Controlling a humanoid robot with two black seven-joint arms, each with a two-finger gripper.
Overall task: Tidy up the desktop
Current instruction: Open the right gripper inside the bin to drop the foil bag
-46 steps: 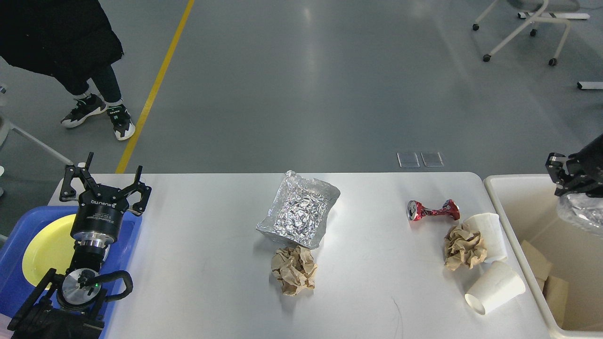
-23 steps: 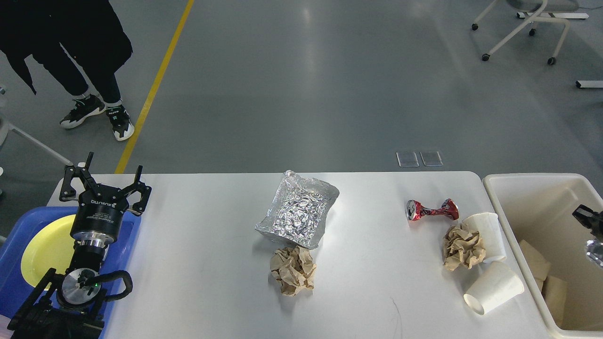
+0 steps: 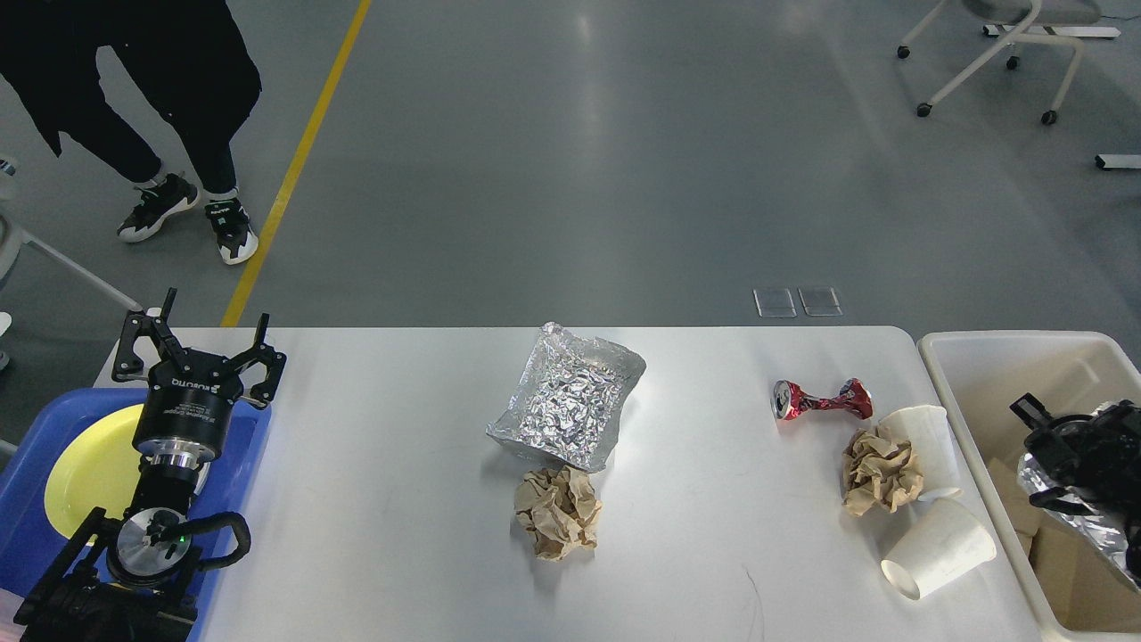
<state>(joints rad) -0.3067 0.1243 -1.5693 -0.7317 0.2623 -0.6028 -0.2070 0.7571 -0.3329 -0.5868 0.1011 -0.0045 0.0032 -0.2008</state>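
**Worktop trash count, right arm now down in the bin**

Nearest on the white worktop (image 3: 401, 535): two paper cups (image 3: 938, 558) (image 3: 927, 446), both tipped over, and two brown paper wads (image 3: 556, 512) (image 3: 881, 470). Further back – one foil tray (image 3: 570, 406) and one crushed red can (image 3: 820, 399).

The left gripper (image 3: 198, 348) hasn't moved, fingers spread above the blue tray (image 3: 245, 464) with its yellow plate (image 3: 89, 468). The right gripper (image 3: 1056, 441) has dropped into the cream bin (image 3: 972, 374) beside crinkled foil (image 3: 1083, 522) – can't tell its fingers. A person's legs (image 3: 183, 178) stand beyond.
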